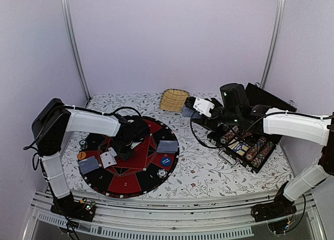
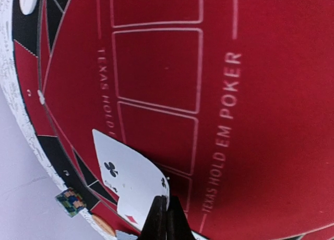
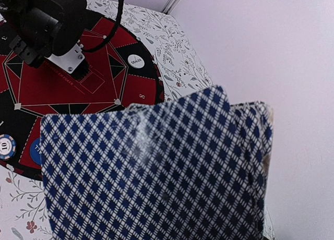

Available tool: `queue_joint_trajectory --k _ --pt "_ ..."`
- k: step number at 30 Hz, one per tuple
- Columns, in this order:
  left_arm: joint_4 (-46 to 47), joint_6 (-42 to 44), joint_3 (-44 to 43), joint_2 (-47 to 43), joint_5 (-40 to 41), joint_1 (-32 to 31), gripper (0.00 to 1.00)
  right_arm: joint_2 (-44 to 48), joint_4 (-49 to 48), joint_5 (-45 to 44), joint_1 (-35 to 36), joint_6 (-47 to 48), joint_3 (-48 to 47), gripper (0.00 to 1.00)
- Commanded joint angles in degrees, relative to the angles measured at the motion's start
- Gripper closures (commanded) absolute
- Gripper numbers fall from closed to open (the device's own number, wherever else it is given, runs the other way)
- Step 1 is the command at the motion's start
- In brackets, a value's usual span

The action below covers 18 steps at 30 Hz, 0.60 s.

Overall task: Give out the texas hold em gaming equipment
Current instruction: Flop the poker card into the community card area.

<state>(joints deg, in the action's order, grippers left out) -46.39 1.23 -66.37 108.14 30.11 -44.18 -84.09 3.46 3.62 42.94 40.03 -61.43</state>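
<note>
Your left gripper (image 2: 163, 216) is pinched shut, its tips at the edge of overlapping face-up cards (image 2: 128, 180) on the red poker mat (image 2: 261, 68), their long axis slanting toward the mat's rim; your right gripper (image 1: 192, 109) clamps a blue-backed deck (image 3: 156, 172), long axis crosswise, near the straw basket (image 1: 174, 99); bare tablecloth (image 1: 203, 164) lies between mat and chip case (image 1: 250, 146).

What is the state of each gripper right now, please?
Left gripper: fingers closed, tips at the face-up cards; a pinch cannot be told.
Right gripper: closed on a fan of blue-backed cards.
</note>
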Motion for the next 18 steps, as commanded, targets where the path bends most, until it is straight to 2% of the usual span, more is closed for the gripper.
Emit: queue_joint_trajectory --k 1,11,18 --pt "-0.7 -1.5 1.1 -1.4 -4.8 -1.0 1.00 1.8 -0.9 0.9 -0.2 -0.1 0.4 0.47" --pt "0.2 -0.7 1.1 -2.3 -4.2 -3.1 1.00 1.6 -0.8 1.1 -0.3 -0.1 0.5 0.47" --pt "-1.6 -1.1 1.6 -3.6 -6.8 -3.1 1.00 1.9 -0.9 1.2 -0.3 -0.2 0.5 0.47"
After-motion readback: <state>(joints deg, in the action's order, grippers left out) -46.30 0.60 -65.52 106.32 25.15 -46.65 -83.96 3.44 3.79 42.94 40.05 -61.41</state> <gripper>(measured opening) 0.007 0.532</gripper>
